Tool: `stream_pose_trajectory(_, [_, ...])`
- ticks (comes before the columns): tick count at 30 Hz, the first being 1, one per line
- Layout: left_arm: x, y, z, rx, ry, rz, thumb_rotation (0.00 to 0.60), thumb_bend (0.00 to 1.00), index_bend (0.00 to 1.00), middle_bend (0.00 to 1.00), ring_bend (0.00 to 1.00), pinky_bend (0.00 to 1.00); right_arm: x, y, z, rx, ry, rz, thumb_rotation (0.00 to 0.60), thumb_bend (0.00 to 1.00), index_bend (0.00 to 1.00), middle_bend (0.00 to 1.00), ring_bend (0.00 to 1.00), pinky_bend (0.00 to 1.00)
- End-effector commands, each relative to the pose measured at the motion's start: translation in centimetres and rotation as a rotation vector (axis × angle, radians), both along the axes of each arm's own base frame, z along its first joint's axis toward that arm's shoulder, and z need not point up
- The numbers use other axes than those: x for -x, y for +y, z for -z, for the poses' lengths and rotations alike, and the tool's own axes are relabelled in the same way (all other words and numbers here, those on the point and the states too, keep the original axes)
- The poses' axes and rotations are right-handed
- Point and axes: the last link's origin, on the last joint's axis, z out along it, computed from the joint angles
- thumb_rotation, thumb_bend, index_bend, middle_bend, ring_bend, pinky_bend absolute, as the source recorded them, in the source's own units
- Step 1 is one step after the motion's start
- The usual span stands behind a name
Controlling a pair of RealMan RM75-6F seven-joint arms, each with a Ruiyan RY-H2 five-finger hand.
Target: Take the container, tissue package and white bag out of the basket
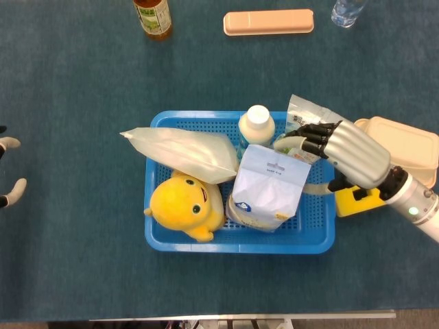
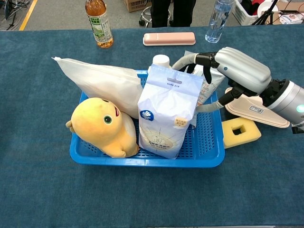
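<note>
A blue basket (image 1: pixel 240 245) holds a flat white bag (image 1: pixel 182 152) along its left back. A white and blue tissue-like package (image 1: pixel 269 185) stands upright in the middle. A silver and green packet (image 1: pixel 305 110) leans at the back right. The beige lidded container (image 1: pixel 405 147) lies on the table right of the basket. My right hand (image 1: pixel 346 154) hangs over the basket's right side. Its fingers curl behind the upright package's (image 2: pixel 166 111) top corner and its thumb lies beside it. I see no firm grip. My left hand (image 1: pixel 8 171) shows only at the far left edge, fingers apart.
A yellow plush toy (image 1: pixel 184 205) and a white-capped bottle (image 1: pixel 257 123) also sit in the basket. A yellow foam block (image 1: pixel 360 200) lies under my right wrist. A tea bottle (image 1: pixel 152 17), a pink case (image 1: pixel 269 22) and a water bottle (image 1: pixel 346 10) stand at the back.
</note>
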Motion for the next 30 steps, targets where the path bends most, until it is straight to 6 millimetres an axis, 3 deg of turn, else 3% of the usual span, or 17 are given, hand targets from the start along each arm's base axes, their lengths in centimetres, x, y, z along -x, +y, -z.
stream_pose_trajectory(1, [0.02, -0.02, 0.00, 0.000, 0.000, 0.000, 0.600, 0.24, 0.31, 0.18, 0.12, 0.30, 0.04, -0.06, 0.08, -0.001, 0.000, 0.004, 0.600, 0.00, 0.37, 0.44, 0.43, 0.63])
stream_pose_trajectory(12, [0.09, -0.10, 0.00, -0.001, -0.002, -0.003, 0.600, 0.24, 0.31, 0.18, 0.12, 0.30, 0.11, -0.27, 0.22, -0.024, -0.025, 0.040, 0.600, 0.01, 0.50, 0.56, 0.55, 0.67])
stream_pose_trajectory(24, [0.17, -0.12, 0.06, 0.000, -0.002, -0.006, 0.600, 0.24, 0.31, 0.18, 0.12, 0.30, 0.08, -0.73, 0.19, -0.019, -0.072, 0.095, 0.600, 0.29, 0.68, 0.69, 0.68, 0.70])
stream_pose_trajectory(30, [0.23, -0.14, 0.11, 0.002, -0.002, -0.007, 0.600, 0.24, 0.32, 0.18, 0.12, 0.30, -0.08, -0.84, 0.12, -0.020, -0.095, 0.109, 0.600, 0.38, 0.73, 0.72, 0.71, 0.71])
